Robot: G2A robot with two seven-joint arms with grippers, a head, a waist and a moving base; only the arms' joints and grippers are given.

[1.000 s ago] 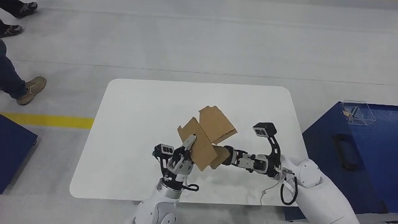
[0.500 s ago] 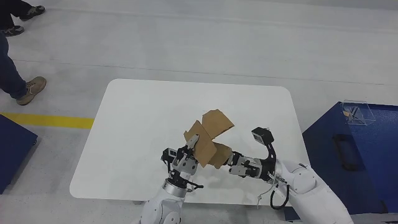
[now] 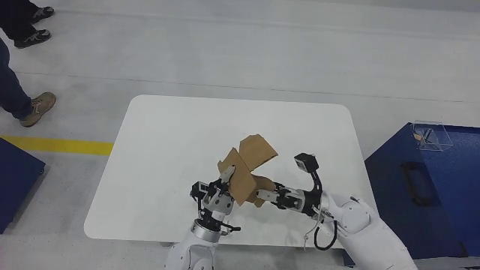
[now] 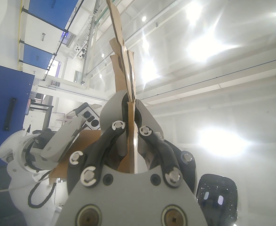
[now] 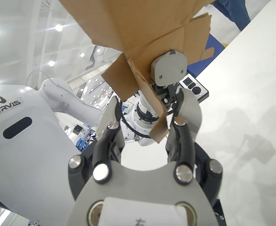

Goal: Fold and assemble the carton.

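The left gripper is closed on the carton. Its two fingers pinch a thin edge of the brown cardboard, which stands up from between them. The right gripper has its fingers spread apart. A small corner flap of the carton hangs between them, close to one finger, but I cannot tell if it touches that finger.

In the top view the left gripper is at one side of the carton and the right gripper is at the other side. The carton is partly unfolded, with flaps pointing in different directions. It is held in the air above the near part of the white table.

Beside the table stands a blue cabinet with a clear plastic holder on top. In the left wrist view, blue panels carry small white print. A yellow line runs on the floor.
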